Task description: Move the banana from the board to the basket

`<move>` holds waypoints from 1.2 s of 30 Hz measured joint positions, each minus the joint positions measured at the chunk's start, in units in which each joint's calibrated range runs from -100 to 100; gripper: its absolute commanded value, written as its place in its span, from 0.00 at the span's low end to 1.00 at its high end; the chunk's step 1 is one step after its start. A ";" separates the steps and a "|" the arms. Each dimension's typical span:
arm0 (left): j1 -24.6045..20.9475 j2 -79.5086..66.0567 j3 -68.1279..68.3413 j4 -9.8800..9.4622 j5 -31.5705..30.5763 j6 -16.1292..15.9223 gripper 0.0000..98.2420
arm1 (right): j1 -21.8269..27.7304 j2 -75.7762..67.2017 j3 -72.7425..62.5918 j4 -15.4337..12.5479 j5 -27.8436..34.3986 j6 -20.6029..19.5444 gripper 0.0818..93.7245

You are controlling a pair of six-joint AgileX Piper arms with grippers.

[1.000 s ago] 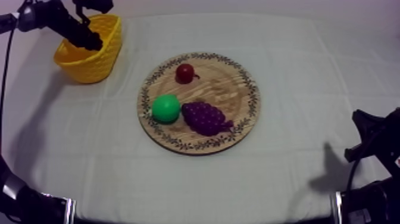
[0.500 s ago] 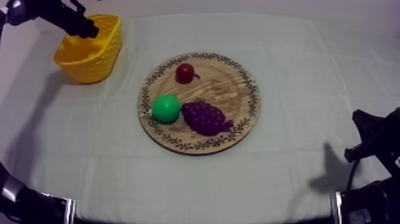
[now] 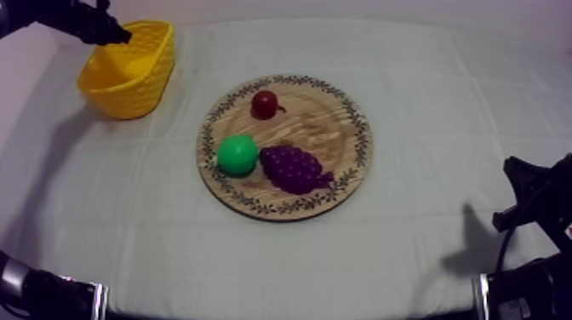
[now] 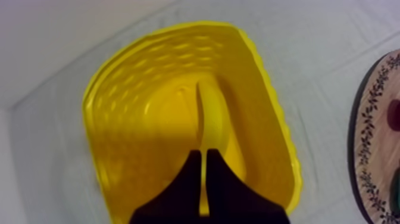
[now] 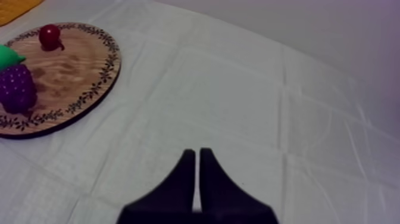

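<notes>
The main risk now is to the yellow basket [image 3: 129, 92], not to the fruit. The left jaws hang over its far rim at the desk's far left corner, closed to a narrow wedge with nothing between them. If that arm leaves low or sideways instead of rising first, I judge it could clip the rim. The basket looks light, so a knock might tip it or drag it along the cloth and spill what it holds. A second, smaller risk is the jaws dipping back in and nudging the fruit against the wall.

The left wrist view shows the banana [image 4: 209, 116] inside the basket, on its floor, curved and turned on edge, directly below the jaws and not touching them. Nothing else shows in there. Judged from that, the placing looks done and only a clean retreat remains.

The wooden board [image 3: 336, 128] sits at the middle of the desk, well apart from the basket. It carries a small red fruit [image 3: 265, 104] toward its far side, and nearer the front a round green fruit [image 3: 237, 155] just beside a bunch of grapes [image 3: 294, 168].

The right jaws rest near the desk's right edge, pressed together and empty, well clear of the board, so they pose little threat unless that arm moves.
</notes>
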 measured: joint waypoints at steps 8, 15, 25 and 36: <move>-0.87 -13.02 5.68 1.16 1.12 3.09 0.00 | -0.03 0.00 0.00 0.00 0.01 0.00 0.00; -2.93 -27.37 13.86 2.07 -1.24 6.31 0.00 | -0.12 0.00 0.00 0.00 0.01 0.00 0.00; -3.92 -52.13 37.53 2.98 -11.75 8.94 0.00 | -0.13 0.00 0.00 0.00 0.01 0.00 0.00; -2.18 -78.08 64.76 3.14 -17.22 11.60 0.00 | -0.13 0.00 0.00 0.00 0.01 0.00 0.00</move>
